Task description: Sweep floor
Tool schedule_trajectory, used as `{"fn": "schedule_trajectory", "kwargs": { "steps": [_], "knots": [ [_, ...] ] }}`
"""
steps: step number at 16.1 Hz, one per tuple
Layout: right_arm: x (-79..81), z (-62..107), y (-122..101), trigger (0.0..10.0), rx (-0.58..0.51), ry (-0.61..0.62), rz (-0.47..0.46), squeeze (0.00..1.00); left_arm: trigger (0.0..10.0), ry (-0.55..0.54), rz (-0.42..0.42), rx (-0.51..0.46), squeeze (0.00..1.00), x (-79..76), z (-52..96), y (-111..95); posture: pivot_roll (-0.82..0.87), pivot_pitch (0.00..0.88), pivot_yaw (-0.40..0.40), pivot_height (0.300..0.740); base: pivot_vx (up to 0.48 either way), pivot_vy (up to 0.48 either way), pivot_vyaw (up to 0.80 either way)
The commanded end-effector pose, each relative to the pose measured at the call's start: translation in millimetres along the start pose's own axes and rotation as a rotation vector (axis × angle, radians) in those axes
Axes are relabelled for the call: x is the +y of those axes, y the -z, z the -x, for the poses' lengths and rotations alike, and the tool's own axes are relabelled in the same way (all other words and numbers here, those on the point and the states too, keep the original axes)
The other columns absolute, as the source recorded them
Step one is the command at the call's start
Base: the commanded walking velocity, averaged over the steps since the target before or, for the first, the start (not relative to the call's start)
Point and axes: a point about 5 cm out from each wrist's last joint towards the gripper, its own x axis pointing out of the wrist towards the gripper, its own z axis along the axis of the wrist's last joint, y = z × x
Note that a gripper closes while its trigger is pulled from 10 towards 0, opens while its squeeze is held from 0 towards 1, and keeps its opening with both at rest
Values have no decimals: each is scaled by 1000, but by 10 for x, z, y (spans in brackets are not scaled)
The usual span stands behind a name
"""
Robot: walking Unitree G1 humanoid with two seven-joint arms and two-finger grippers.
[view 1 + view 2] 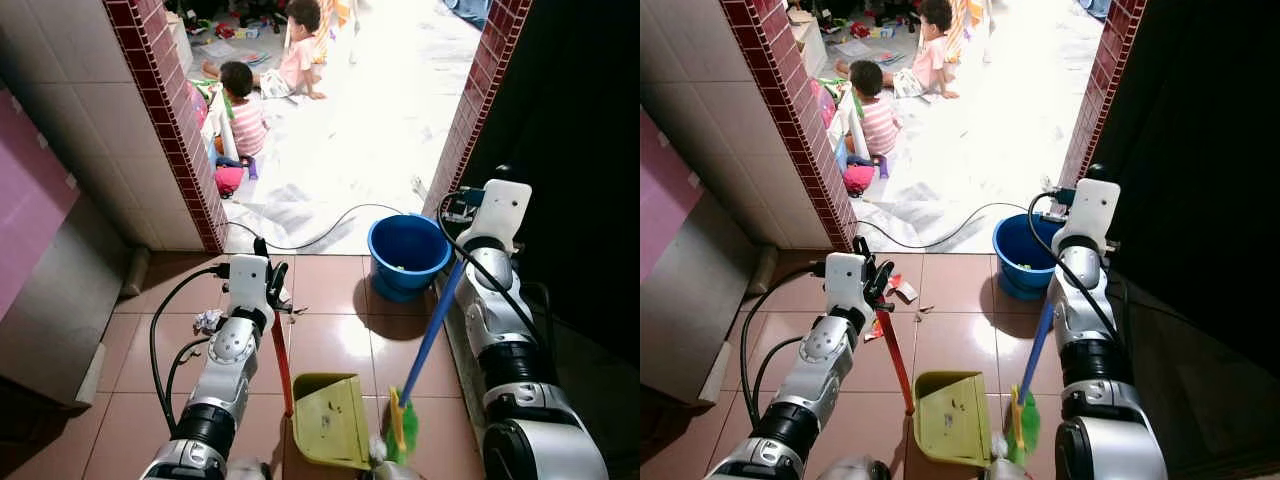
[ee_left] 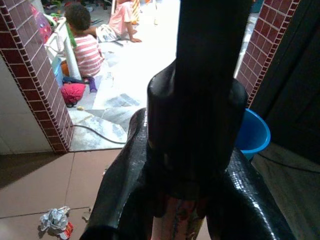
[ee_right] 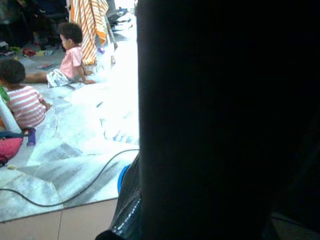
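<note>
On the brown tiles before you, your left gripper (image 1: 272, 283) is clamped on the red dustpan handle (image 1: 282, 362); the right gripper's fingers grip the blue broom (image 1: 430, 335). Sweeping toward the crumpled litter (image 1: 208, 320), you could knock the blue bucket (image 1: 407, 252) or snag the black cable (image 1: 320, 232).

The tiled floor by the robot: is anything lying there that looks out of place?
Yes. Crumpled litter lies on the brown tiles beside the left gripper, and paper scraps sit near the doorway. A black cable trails across the threshold.
</note>
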Motion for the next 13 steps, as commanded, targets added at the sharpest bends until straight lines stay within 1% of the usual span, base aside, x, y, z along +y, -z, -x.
{"fn": "schedule_trajectory", "kwargs": {
  "steps": [1,4,5,6,8,9,10,12,13],
  "knots": [
    [83,-42,-121,10000,-46,-8,-29,0,10000,12,-16,51,0,-27,26,90,-27,0,25,740,0,0,0],
    [194,-39,-142,10000,-59,-42,-59,0,10000,15,-16,55,0,-38,26,97,-27,0,24,740,0,0,0],
    [254,-32,-144,10000,-53,-75,-92,0,10000,17,-15,57,0,-44,27,100,-27,0,23,740,0,0,0],
    [328,-18,-131,10000,-26,-136,-130,0,10000,17,-14,57,0,-47,27,100,-28,0,23,740,0,0,0],
    [391,2,-130,10000,-16,-187,-148,0,10000,16,-13,57,0,-49,27,100,-28,0,22,740,0,0,0],
    [472,28,-154,10000,-5,-266,-212,0,10000,12,-13,50,0,-48,23,91,-28,0,22,740,0,0,0],
    [509,41,-197,10000,-13,-306,-249,0,10000,8,-12,43,0,-44,17,78,-29,0,23,740,0,0,0],
    [540,51,-259,10000,-38,-351,-263,0,10000,4,-12,33,0,-36,9,59,-29,0,23,740,0,0,0],
    [546,47,-293,10000,-59,-377,-245,0,10000,-1,-8,18,0,-25,-1,30,-24,0,22,740,0,0,0]
  ]
}}
